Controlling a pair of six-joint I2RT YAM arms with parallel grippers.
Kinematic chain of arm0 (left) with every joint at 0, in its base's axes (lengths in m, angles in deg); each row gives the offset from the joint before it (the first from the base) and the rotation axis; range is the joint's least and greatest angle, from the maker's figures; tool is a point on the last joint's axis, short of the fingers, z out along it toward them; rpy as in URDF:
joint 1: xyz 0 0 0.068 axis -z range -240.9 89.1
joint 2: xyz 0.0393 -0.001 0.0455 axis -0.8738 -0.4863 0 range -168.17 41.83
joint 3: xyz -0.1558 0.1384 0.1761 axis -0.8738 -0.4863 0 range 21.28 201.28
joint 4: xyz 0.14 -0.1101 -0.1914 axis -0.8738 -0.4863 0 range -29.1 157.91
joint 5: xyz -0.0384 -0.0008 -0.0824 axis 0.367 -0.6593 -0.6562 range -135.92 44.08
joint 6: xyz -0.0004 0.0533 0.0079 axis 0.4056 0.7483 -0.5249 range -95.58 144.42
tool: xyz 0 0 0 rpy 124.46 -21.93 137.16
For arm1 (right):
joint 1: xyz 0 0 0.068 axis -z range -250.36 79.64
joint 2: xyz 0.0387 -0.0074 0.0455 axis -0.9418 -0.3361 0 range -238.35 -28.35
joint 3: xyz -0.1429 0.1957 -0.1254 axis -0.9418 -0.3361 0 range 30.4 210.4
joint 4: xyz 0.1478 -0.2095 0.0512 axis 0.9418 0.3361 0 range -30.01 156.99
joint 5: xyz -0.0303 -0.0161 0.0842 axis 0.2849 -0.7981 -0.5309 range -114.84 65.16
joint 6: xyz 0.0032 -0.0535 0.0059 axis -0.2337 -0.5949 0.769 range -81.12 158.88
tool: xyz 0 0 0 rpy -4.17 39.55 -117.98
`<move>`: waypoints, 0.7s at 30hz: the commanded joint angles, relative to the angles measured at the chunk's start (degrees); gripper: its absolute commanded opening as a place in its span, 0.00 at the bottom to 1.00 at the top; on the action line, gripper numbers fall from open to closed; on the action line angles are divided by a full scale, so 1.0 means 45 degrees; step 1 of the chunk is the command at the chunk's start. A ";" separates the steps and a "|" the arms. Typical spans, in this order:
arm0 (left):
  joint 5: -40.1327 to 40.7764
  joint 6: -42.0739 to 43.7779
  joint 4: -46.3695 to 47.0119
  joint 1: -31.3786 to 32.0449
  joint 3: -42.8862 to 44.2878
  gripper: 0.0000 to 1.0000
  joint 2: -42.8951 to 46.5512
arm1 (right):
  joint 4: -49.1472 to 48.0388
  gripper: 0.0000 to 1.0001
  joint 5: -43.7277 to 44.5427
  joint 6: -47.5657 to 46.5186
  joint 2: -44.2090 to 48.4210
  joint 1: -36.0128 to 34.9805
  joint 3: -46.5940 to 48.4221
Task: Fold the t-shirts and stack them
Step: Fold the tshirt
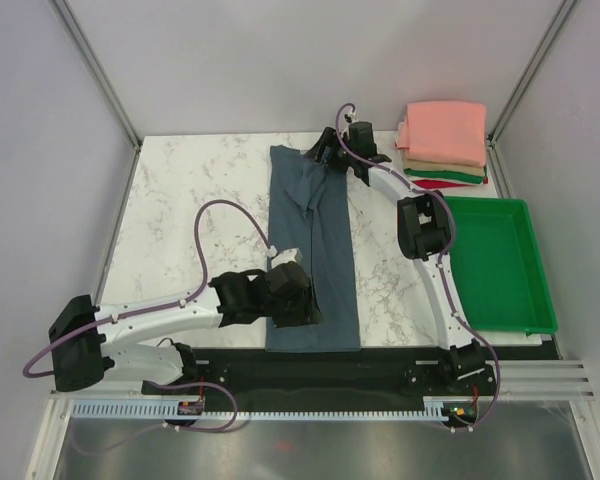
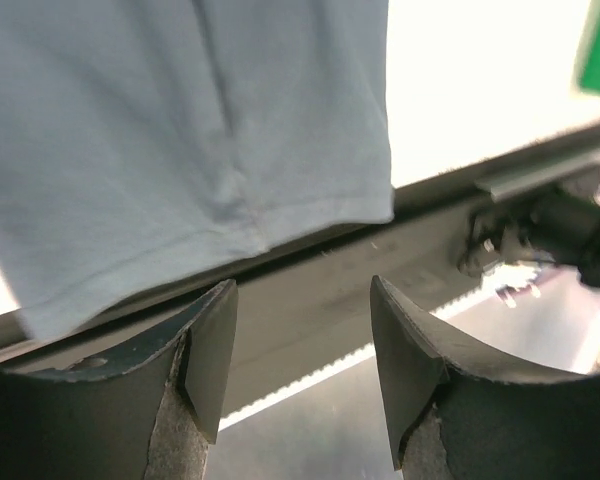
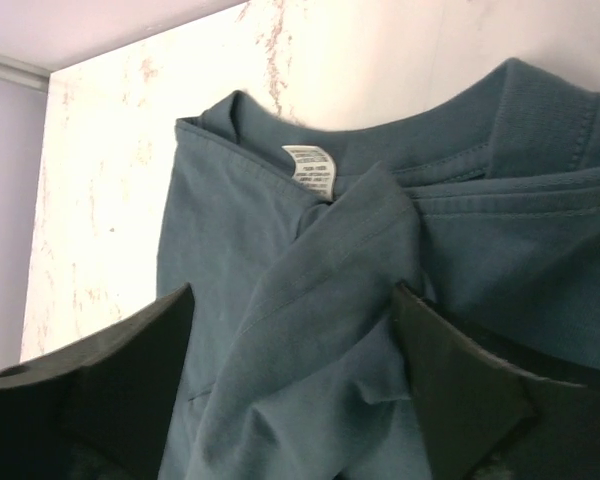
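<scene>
Left gripper (image 1: 298, 312) spread at the hem, right gripper (image 1: 321, 156) spread at the collar

Left gripper, at lower centre of the top view, sits over the near end of the slate blue-grey t-shirt (image 1: 320, 230). In its wrist view the two fingers stand apart with nothing between them. The shirt's stitched hem (image 2: 230, 225) lies just above them in the frame, overhanging the table's near edge.

The shirt lies on the marble table (image 1: 200, 200) as a long narrow strip. It runs from the collar at upper centre down to the hem at the near edge.

At the upper end, the right gripper is on the collar area. Its wrist view shows the fingers held apart on either side of a bunched ridge of cloth. Whether they touch the cloth cannot be told. The neckline with its white label (image 3: 310, 168) lies just beyond them.

Further right, in the upper right corner of the table, four folded t-shirts make a stack. The salmon-pink one (image 1: 443, 130) is on top, and under it edges of the tan one (image 1: 435, 163), the green one (image 1: 458, 174) and the red one (image 1: 450, 184) show.

Just below the stack in the frame sits the green plastic tray (image 1: 553, 300), along the table's right edge. The stack rests on the table beyond the tray's far rim, not in it. Only plain green floor shows inside the tray's walls.
</scene>
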 commanded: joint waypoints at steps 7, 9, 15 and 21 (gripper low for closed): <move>0.3234 -0.0180 -0.2778 0.0255 -0.0140 0.63 0.1778 | 0.0670 0.98 0.0281 -0.0713 0.3493 -0.0077 -0.2091; 0.3584 -0.0336 -0.2778 0.0255 -0.0706 0.62 0.2596 | 0.0650 0.98 0.0883 -0.1142 0.5327 -0.0077 -0.3690; 0.4113 -0.0707 -0.2896 0.0255 -0.1898 0.62 0.3909 | 0.0923 0.98 0.2682 -0.1672 1.1302 -0.0097 -1.0513; 0.4289 -0.1273 -0.2837 0.0274 -0.2992 0.62 0.4456 | 0.0203 0.96 0.3173 -0.0136 1.7592 -0.1594 -1.9594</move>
